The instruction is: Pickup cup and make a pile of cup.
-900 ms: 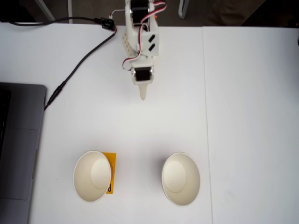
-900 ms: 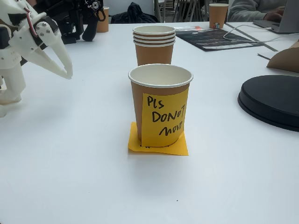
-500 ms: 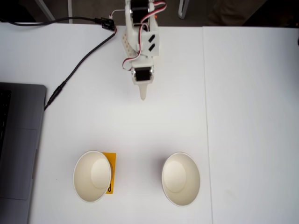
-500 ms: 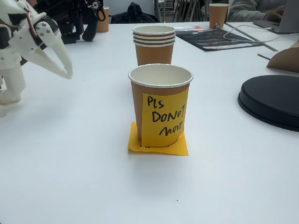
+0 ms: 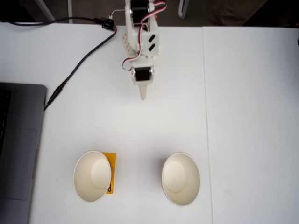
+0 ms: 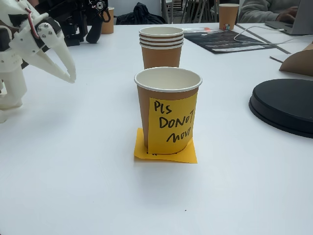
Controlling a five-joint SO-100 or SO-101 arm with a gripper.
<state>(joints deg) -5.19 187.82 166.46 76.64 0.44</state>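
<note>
Two paper cups stand upright, mouths up, on a white table [image 5: 243,93]: the noted cup [image 5: 92,176], on an orange sticky note [image 5: 110,172], and the plain cup [image 5: 181,178]. The gripper [image 6: 72,77] hangs well apart from both, empty, its jaws drawn nearly together.

Labelled cup [image 5: 92,176]: upright, mouth open, cream inside, brown wall, standing on the orange note; a handwritten yellow note is stuck to its side [image 6: 167,108].
Stacked cups [image 5: 181,178]: upright, nested with several rolled rims showing [image 6: 161,45], standing apart from the labelled cup.
</note>
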